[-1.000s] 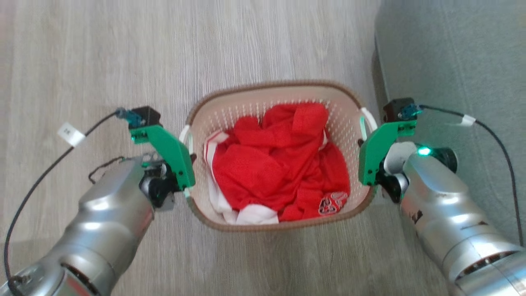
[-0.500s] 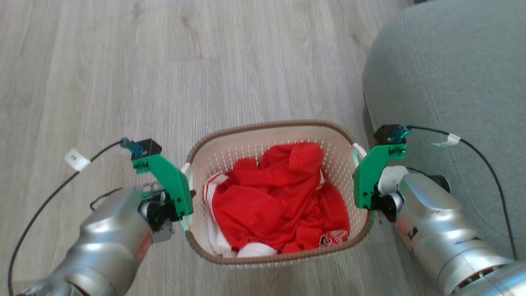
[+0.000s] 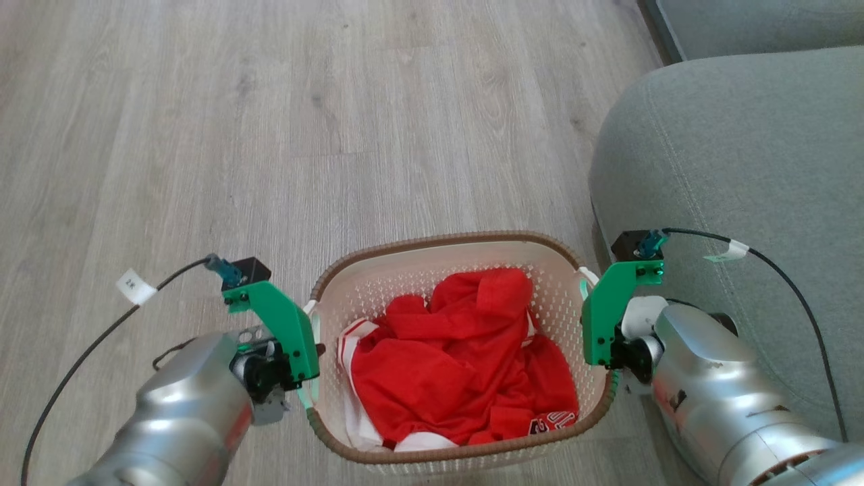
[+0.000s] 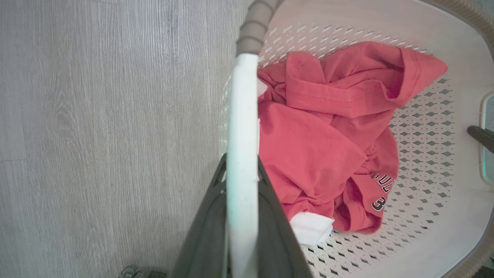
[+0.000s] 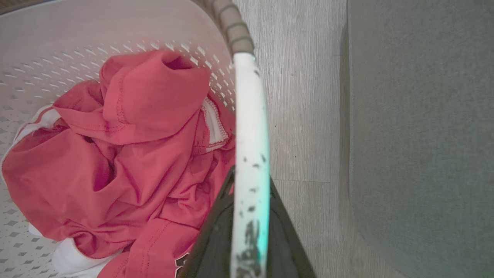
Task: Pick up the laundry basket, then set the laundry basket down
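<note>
At the lower left of the head view, a black cable (image 3: pixel 81 358) with a white tag runs to your left arm over pale wood-plank floor (image 3: pixel 270 135). Your left gripper (image 4: pixel 241 166) sits under its green mount, against the left side of the laundry basket (image 3: pixel 445 237). In the left wrist view, its two dark fingers are drawn in narrow, one on each side of the white left handle (image 4: pixel 241 116), clamping it.

The basket sits low in the centre of the head view, between your two arms. Its brown woven-look rim faces up and its cream perforated walls are in sight. You cannot tell whether its base touches the floor. Red clothing (image 3: pixel 459 364) with some white trim lies bunched inside.

At the lower right, your right gripper (image 5: pixel 249 177) is likewise pinched narrow on the white right handle (image 5: pixel 251 116), which is marked with dark flecks. Just right of the basket, filling the right side of the head view, is a grey-green upholstered sofa (image 3: pixel 742 169). The right arm's cable runs across it.
</note>
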`<state>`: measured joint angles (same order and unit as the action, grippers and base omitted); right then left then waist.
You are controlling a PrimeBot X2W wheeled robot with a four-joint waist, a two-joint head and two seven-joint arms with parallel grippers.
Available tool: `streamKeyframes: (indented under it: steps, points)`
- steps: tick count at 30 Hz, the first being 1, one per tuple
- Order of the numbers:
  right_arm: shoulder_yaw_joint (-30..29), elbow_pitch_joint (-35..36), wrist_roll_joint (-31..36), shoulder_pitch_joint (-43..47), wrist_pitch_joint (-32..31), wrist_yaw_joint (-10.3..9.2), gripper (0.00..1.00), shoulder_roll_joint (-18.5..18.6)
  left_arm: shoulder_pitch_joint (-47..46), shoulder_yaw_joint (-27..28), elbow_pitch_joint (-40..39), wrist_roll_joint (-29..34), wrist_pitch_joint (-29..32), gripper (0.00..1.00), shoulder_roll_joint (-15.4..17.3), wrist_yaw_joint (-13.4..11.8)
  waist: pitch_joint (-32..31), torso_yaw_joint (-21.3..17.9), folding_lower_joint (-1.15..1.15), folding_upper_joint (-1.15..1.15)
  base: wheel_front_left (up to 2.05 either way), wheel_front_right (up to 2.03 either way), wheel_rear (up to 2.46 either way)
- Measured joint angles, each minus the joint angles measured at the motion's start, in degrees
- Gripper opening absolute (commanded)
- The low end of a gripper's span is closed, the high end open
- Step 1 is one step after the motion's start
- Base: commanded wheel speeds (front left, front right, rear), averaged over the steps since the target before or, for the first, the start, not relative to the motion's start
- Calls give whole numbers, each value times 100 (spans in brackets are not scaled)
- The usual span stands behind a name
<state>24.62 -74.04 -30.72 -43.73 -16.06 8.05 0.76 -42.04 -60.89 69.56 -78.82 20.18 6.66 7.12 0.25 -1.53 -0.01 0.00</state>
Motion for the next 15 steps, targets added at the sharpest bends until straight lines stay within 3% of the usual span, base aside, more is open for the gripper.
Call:
streamKeyframes:
  steps: [15]
  points:
    - [-138, -8, 102, 94, -53, 2, 0, -7, 101, -32, 15, -42, 41, 0, -11, 42, -88, 36, 0, 0, 0, 0, 0]
